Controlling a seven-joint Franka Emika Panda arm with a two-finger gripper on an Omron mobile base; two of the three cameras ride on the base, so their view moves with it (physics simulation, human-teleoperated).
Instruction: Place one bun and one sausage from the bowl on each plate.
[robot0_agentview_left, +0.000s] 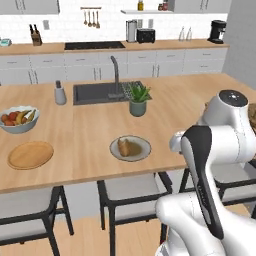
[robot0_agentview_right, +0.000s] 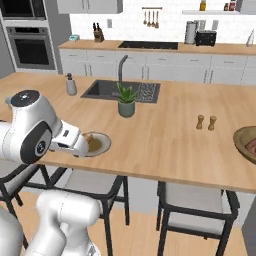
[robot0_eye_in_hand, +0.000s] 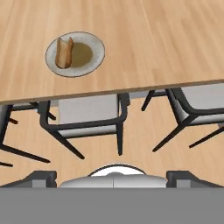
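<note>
Tan wooden plate (robot0_agentview_left: 30, 154) lay bare at counter's left, near fruit bowl (robot0_agentview_left: 19, 119). Grey-white plate (robot0_agentview_left: 130, 148) sat mid-counter near front edge, one bun (robot0_eye_in_hand: 64, 52) on it, off-centre; no sausage beside it. Gripper (robot0_eye_in_hand: 111, 176) hung off counter edge over chairs, jaws wide apart, empty. Dark wooden bowl (robot0_agentview_right: 246, 143) stood far right, reddish sausage (robot0_agentview_right: 250, 143) inside. Judged: bun light, soft, squashable, so pinch gently across middle; sausage slim, smooth, likely rolls, so grip mid-length across narrow width.

white franka arm (robot0_agentview_left: 220, 145) built of rounded glossy segments, with a dark grey cap on one joint and a black inset panel along one link.
</note>
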